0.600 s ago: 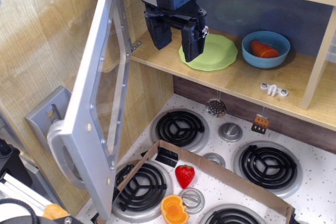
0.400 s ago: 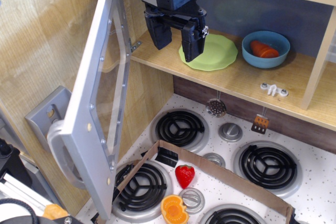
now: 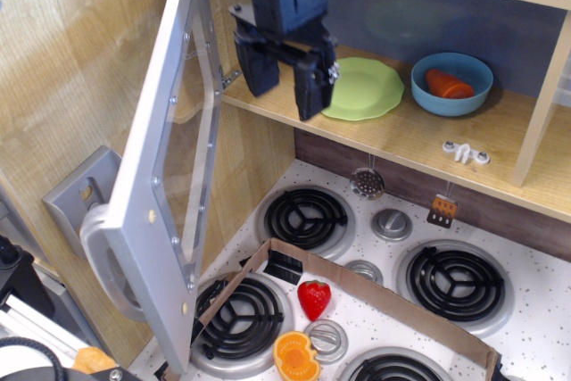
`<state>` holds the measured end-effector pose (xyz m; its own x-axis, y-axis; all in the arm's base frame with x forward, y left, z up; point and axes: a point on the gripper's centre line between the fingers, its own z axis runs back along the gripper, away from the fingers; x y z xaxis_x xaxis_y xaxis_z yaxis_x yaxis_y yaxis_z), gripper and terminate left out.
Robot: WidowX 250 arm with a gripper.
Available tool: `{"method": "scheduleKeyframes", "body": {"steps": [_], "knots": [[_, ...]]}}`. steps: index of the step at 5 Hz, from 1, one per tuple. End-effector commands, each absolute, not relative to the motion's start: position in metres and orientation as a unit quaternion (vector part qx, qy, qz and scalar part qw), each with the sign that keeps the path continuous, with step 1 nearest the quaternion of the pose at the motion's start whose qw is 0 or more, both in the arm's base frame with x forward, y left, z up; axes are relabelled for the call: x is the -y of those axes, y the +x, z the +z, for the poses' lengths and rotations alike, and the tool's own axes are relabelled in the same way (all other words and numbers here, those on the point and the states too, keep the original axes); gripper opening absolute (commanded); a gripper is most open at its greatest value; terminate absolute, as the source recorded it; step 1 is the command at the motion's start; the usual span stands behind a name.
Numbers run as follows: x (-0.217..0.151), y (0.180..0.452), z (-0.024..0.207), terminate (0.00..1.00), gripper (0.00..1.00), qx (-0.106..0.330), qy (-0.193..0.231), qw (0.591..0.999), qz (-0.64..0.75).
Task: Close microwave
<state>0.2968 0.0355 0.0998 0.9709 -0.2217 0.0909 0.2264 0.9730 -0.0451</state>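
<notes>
The microwave is a wooden compartment above the stove. Its wide grey door with a clear window stands swung open to the left, nearly edge-on to me, with the thick curved handle at the lower left. My dark gripper hangs at the compartment's front left, just right of the door's hinged edge. Its two fingers are apart and hold nothing.
A green plate and a blue bowl holding an orange thing sit inside the compartment. Below is a stove top with black burners, knobs, a cardboard strip, a toy strawberry and an orange piece. A small grey wall pocket is behind the door.
My gripper has moved left, off the green plate and toward the door's hinged edge. The door has not moved.
</notes>
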Motion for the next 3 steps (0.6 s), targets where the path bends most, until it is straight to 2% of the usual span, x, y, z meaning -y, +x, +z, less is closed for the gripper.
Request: {"method": "scheduleKeyframes", "body": {"steps": [1, 3], "knots": [[-0.052, 0.268, 0.154, 0.0, 1.0, 0.084, 0.045, 0.989, -0.116], [-0.067, 0.243, 0.191, 0.0, 1.0, 0.056, 0.082, 0.984, -0.145]]}}
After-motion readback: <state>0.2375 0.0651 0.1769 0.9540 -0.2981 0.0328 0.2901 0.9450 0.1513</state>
